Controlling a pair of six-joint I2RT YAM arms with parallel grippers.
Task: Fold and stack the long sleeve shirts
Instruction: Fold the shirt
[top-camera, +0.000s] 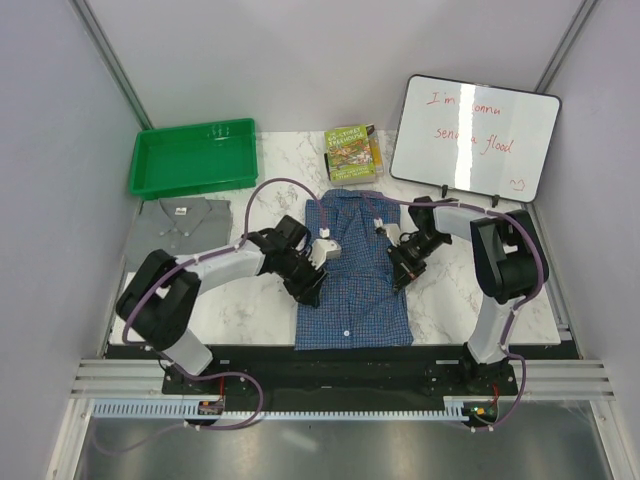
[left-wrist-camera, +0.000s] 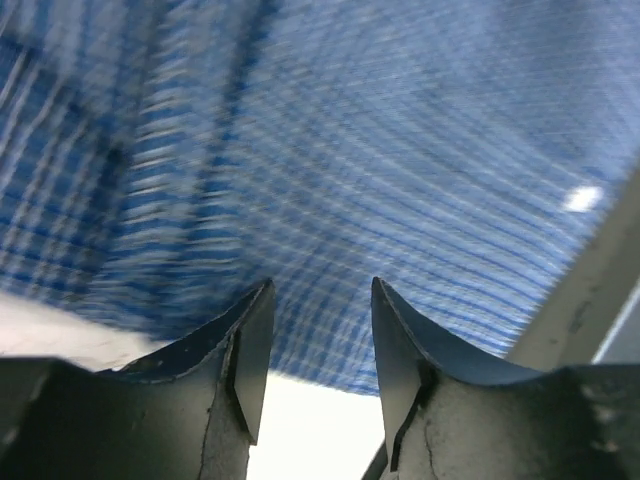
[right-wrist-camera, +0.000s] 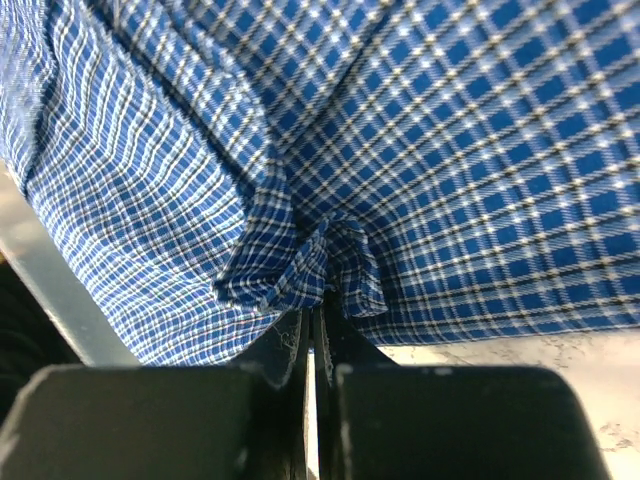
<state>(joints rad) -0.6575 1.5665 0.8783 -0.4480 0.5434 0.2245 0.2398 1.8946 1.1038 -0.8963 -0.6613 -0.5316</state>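
The blue checked shirt (top-camera: 352, 270) lies flat in the middle of the table, collar at the far end, sleeves folded in. The grey shirt (top-camera: 180, 228) lies folded at the left, in front of the tray. My left gripper (top-camera: 308, 290) is at the blue shirt's left edge; in the left wrist view it (left-wrist-camera: 320, 345) is open, with the blue cloth (left-wrist-camera: 400, 150) just beyond the fingertips and nothing between the jaws. My right gripper (top-camera: 400, 272) is at the shirt's right edge; in the right wrist view it (right-wrist-camera: 312, 325) is shut on a bunched fold of the blue cloth (right-wrist-camera: 320, 265).
A green plastic tray (top-camera: 150, 170) stands at the back left. A small book (top-camera: 352, 152) lies at the back centre. A whiteboard (top-camera: 475, 135) leans at the back right. White walls close both sides.
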